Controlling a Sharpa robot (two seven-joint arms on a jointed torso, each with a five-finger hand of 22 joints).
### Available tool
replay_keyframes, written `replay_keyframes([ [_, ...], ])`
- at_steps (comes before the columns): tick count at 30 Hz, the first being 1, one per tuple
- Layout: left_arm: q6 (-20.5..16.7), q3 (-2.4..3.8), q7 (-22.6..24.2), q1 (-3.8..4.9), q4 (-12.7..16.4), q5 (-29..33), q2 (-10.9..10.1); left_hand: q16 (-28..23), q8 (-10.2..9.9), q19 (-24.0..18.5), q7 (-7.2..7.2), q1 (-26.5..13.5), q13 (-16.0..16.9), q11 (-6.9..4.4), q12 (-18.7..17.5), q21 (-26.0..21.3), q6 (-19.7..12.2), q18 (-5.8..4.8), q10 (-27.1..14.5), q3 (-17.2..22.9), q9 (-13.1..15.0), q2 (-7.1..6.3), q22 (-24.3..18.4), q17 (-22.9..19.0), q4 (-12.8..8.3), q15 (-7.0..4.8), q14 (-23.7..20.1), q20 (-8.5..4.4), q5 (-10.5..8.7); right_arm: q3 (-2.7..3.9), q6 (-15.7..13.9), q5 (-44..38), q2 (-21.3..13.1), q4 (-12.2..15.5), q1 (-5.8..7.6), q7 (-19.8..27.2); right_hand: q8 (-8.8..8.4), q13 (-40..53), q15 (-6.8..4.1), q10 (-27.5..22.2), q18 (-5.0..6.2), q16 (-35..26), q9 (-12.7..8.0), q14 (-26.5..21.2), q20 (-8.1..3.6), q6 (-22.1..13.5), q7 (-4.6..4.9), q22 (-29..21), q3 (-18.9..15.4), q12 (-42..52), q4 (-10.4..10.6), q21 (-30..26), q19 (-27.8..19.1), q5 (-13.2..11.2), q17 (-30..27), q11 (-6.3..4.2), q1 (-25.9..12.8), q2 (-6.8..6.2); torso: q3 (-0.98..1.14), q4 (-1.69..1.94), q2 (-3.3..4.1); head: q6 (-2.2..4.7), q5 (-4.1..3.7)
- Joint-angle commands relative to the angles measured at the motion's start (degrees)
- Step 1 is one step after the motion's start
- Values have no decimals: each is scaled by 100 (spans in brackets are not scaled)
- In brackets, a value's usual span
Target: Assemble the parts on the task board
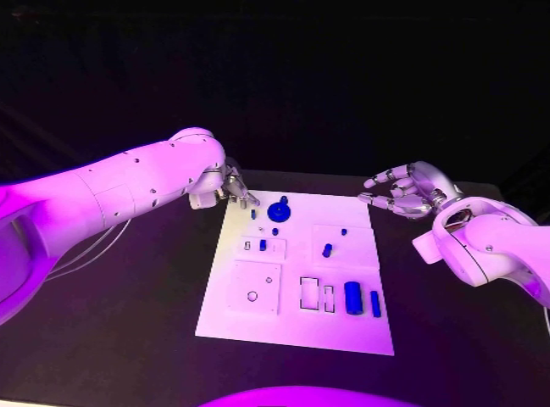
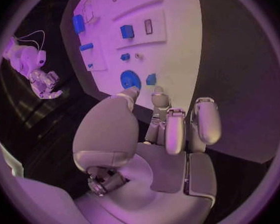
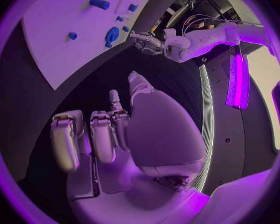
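Parts, small and blue, sit scattered over the task board (image 1: 293, 326), the white plate in the middle of the black table (image 1: 128, 314). Taking the board as the landmark and going from its left side to its right: the left hand (image 1: 232, 190) hovers at the board's far left corner, fingers pointing down toward a tiny blue piece (image 1: 252, 214) at that edge; the left wrist view shows its fingers (image 2: 202, 122) apart and bare, so it holds nothing. Just inside that corner stands the round blue disc (image 1: 280, 211). Further in, a small blue block (image 1: 263, 245) sits in the left middle panel, and a short blue peg (image 1: 327, 250) lies on the right middle panel. Near the board's near right corner a blue cylinder (image 1: 352, 298) and a thin blue bar (image 1: 375, 303) lie side by side, next to two rectangular outlines that look unfilled. The right hand (image 1: 403, 191) hangs beyond the board's far right corner, fingers loosely curled but spread, empty.

Judging by the loose pieces and open slots, assembly is at an early stage, with most of it left to do.
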Motion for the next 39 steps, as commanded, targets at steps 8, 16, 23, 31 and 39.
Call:
replay_keyframes([
  [8,131,-15,147,-66,-184,39,137,-2,-24,-6,4,16,19,2,13,-18,2,81,-32,27,-9,-7,20,914,11,40,359,35,3,1,45,-30,27,6,-3,46,40,1041,-14,111,-14,-12,-8,575,-36,-53,2,1452,32,-19,13,-16,552,20,1422,-28,-65,7,3,1,-2,-23,6],
  [16,164,-17,163,-148,-399,148,263,8,-19,5,0,6,30,0,27,-12,24,78,-27,38,-13,11,34,928,8,41,364,39,-3,1,32,-30,42,3,-3,48,40,1041,-14,111,-14,-12,-8,575,-36,-53,2,1452,32,-19,13,-16,552,20,1422,-28,-65,7,3,-1,-9,-34,-21],
  [23,153,-15,188,-172,-500,167,310,10,-9,8,-7,15,41,-6,42,-10,55,78,-25,58,-16,27,39,930,1,39,365,41,-4,1,29,-30,46,5,-3,50,45,1036,-14,106,-13,-12,-8,576,-36,-56,2,1449,38,-25,11,-21,550,23,1424,-28,-69,9,12,2,-9,-36,-27],
  [31,140,-16,217,-178,-552,181,336,16,-7,14,-20,82,46,-17,60,-6,82,77,-26,116,-27,52,50,934,-8,31,366,42,-5,1,29,-30,48,7,-3,49,45,1036,-14,106,-13,-12,-8,576,-36,-56,2,1449,38,-25,11,-21,550,23,1424,-28,-69,9,8,6,-13,-35,-27],
  [39,151,-16,249,-182,-588,228,355,32,1,22,-52,430,60,-47,100,-1,142,75,-28,354,-53,116,71,951,-33,7,371,26,-46,1,32,-30,50,7,-3,49,51,1041,-14,112,-13,-11,-8,576,-36,-56,1,1450,45,-18,11,-19,550,23,1426,-28,-73,12,4,0,-11,-34,-24],
])
